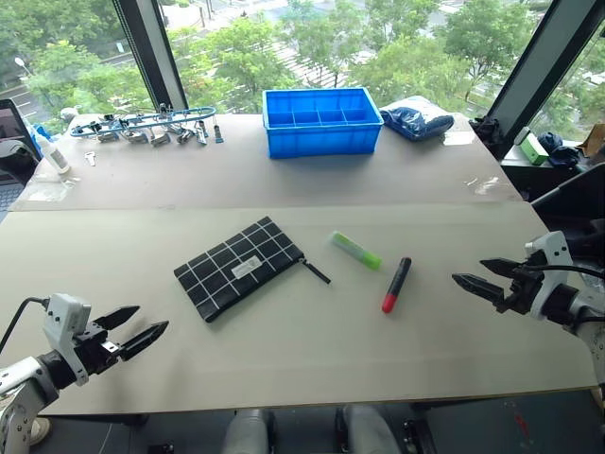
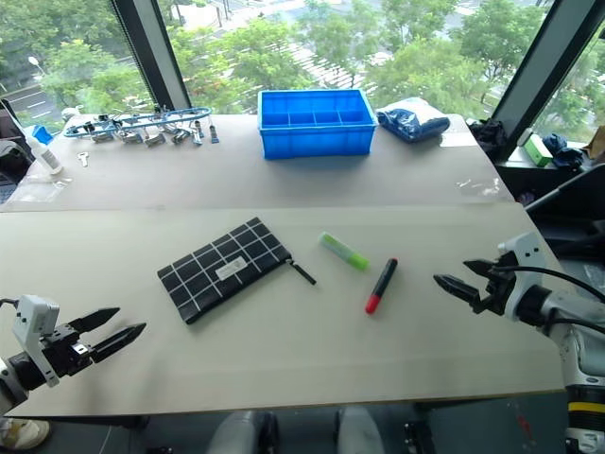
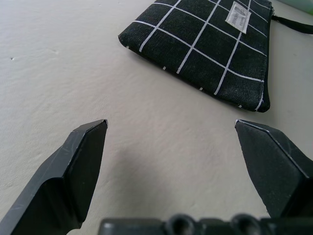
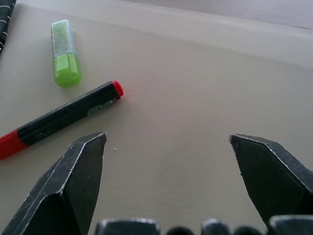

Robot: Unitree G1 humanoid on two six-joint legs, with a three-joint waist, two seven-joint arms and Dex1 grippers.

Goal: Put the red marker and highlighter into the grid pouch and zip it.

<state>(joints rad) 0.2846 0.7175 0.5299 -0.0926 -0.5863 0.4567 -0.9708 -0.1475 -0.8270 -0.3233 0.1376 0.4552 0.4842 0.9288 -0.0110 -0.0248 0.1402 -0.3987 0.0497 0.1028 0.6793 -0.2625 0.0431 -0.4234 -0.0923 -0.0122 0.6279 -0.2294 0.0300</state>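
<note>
The marker (image 1: pixel 396 284) is laid on the counter (image 1: pixel 284 359), its long axis running near-to-far, red cap nearest; the right gripper (image 1: pixel 478 274) — jaws spread wide, empty — is the nearer, just to its right; the highlighter (image 1: pixel 356 250) is found beside it, the pouch (image 1: pixel 238 267) further left, zipped; the left gripper (image 1: pixel 142 326), likewise open, is held near the pouch; nothing is set between.
</note>
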